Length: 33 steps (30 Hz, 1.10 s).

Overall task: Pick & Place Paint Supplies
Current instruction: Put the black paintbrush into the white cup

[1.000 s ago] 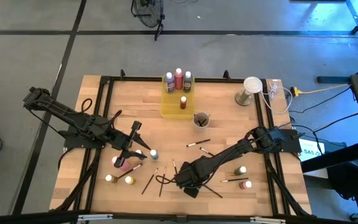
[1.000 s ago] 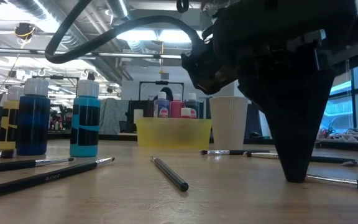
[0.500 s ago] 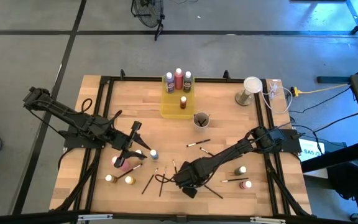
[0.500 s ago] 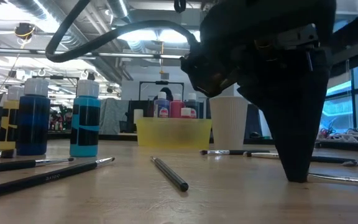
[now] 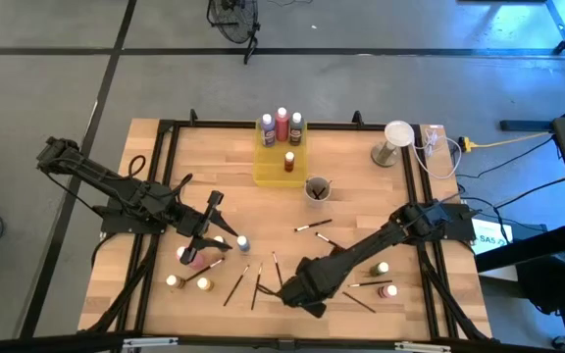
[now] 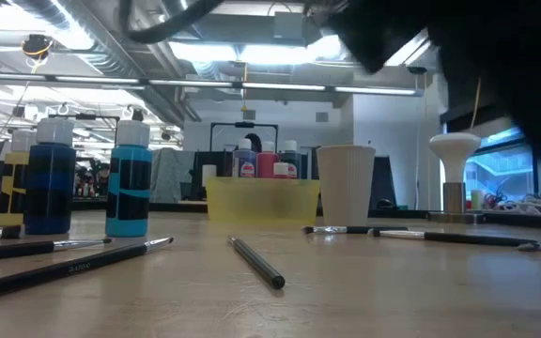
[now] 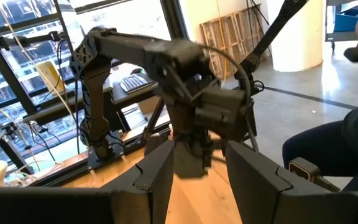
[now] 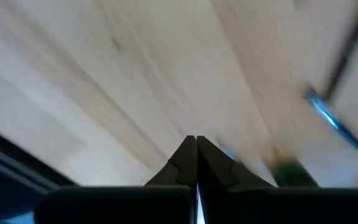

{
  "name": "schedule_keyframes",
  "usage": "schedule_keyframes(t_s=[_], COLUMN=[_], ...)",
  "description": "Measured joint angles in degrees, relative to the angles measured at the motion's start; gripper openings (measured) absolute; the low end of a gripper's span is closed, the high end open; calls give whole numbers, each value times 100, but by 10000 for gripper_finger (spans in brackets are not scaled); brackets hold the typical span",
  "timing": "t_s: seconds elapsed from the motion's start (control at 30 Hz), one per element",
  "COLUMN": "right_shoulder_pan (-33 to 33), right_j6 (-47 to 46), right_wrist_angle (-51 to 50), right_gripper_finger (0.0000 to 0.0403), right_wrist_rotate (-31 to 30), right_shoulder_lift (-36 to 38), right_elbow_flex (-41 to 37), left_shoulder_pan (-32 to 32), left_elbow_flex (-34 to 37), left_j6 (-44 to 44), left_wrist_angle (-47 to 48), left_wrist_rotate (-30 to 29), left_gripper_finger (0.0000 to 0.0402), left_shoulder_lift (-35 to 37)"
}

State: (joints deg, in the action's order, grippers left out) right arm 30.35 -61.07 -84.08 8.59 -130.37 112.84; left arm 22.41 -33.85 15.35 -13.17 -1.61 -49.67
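Several thin dark brushes (image 5: 256,284) lie flat on the wooden table near its front edge, one of them close to the low camera (image 6: 256,261). Small paint bottles stand at the front left (image 5: 204,284), at the front right (image 5: 383,268) and in the yellow tray (image 5: 281,157). My right gripper (image 5: 297,294) hangs over the brushes, pointing down. It is shut, its fingertips (image 8: 196,140) meet, and they hold a thin dark brush. My left gripper (image 5: 214,221) waits level above the left bottles, open (image 7: 197,168), with nothing between its fingers.
A small grey cup (image 5: 317,188) holding brushes stands in front of the tray. A white stand (image 5: 397,142) and cables sit at the back right. Two blue bottles (image 6: 50,178) stand at the left in the low view. Black rails frame the table.
My right gripper has risen off the table. In the low view its dark finger stood on the wood half a second ago. It now shows only at that view's upper right. My right gripper has lifted one brush; the other brushes and the bottles lie as before.
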Motion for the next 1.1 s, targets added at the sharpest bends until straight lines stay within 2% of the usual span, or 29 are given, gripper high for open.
schedule_keyframes(t_s=[0.07,0.13,0.37,0.6,0.73,0.83,0.97,1.1], right_shoulder_pan=[36,42,56,103,159,166,165,82], right_j6=[-102,-128,-11,318,109,-212,-630,-886], right_wrist_angle=[-563,-558,-592,-593,-593,-591,-593,-591], right_gripper_finger=[0,0,0,0,0,0,0,0], right_wrist_rotate=[-32,-161,-1292,-3622,-5785,-6996,-7973,-8230], right_shoulder_lift=[-2,50,560,1061,1330,1458,1712,1901], right_elbow_flex=[282,481,717,717,717,717,717,717], left_shoulder_pan=[0,0,0,0,0,0,0,0], left_elbow_flex=[0,0,-2,-2,-2,-2,-2,-2], left_j6=[0,-3,-113,-396,-551,-641,-724,-795], left_wrist_angle=[-1,0,51,190,320,353,462,576], left_wrist_rotate=[0,-1,-2,-2,-2,-2,-2,-2], left_gripper_finger=[141,141,141,141,141,141,141,141], left_shoulder_lift=[0,0,2,2,2,2,2,2])
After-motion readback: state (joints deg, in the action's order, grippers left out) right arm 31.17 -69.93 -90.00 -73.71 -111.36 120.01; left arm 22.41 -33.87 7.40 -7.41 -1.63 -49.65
